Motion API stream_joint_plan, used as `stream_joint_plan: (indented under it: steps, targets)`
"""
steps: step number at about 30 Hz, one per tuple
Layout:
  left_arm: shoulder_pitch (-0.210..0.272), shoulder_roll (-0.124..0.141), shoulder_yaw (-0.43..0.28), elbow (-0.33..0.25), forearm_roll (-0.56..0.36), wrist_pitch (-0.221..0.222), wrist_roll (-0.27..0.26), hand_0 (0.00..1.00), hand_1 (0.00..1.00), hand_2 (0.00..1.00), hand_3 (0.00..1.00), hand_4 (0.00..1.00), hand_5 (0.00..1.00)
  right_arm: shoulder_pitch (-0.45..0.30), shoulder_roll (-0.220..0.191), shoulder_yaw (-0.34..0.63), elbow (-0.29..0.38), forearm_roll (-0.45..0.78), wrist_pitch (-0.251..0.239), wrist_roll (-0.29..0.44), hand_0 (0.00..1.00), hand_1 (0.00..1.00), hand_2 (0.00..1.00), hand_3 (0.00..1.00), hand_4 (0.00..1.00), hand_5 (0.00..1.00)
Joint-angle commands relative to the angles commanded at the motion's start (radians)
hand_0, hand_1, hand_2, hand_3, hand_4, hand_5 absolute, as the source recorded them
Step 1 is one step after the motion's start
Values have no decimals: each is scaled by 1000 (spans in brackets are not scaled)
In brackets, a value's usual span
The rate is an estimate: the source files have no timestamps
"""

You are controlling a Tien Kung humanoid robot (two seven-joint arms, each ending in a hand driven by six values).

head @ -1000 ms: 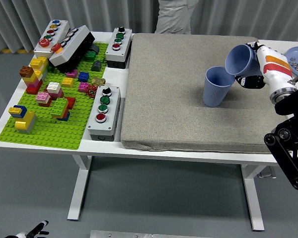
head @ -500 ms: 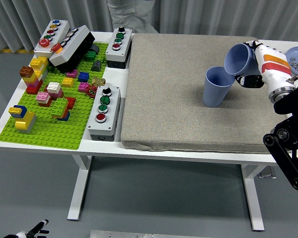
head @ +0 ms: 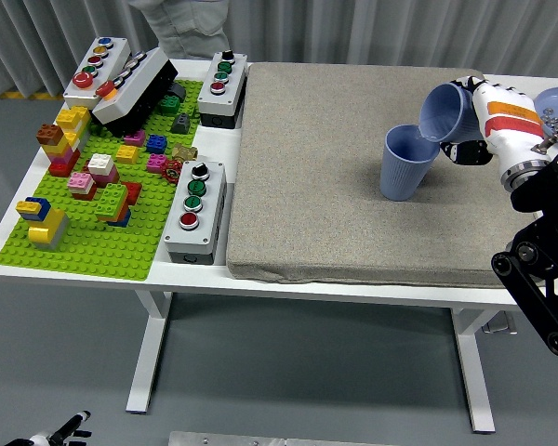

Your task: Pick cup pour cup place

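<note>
Grey curtains hung behind your white desk (head: 353, 283), where a coarse grey fabric mat (head: 325, 177) covered the right part. On it stood an upright pale-blue ribbed plastic cup (head: 405, 165). Your right hand (head: 472, 125) was wrapped around a second pale-blue cup (head: 443, 113), tipped with its mouth down and left, rim just over the standing cup's rim, a pose that suits pouring. A person's grey garment (head: 181, 28) showed at the far edge, no hands near. Setting the held cup down looked not yet done.
</note>
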Motion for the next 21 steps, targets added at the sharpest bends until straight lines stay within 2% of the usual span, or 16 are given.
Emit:
stream_joint_plan:
  steps: [9, 21]
  targets:
    - [0, 1, -1, 0, 0, 0, 0, 872, 856, 863, 771, 640, 952, 10, -9, -25, 4, -9, 9, -13, 830, 688, 589, 683, 786, 187]
    - [1, 2, -3, 0, -1, 1, 0, 873, 856, 862, 771, 640, 951, 38, -46, -81, 8, 1, 21, -23, 831, 689, 590, 679, 786, 184]
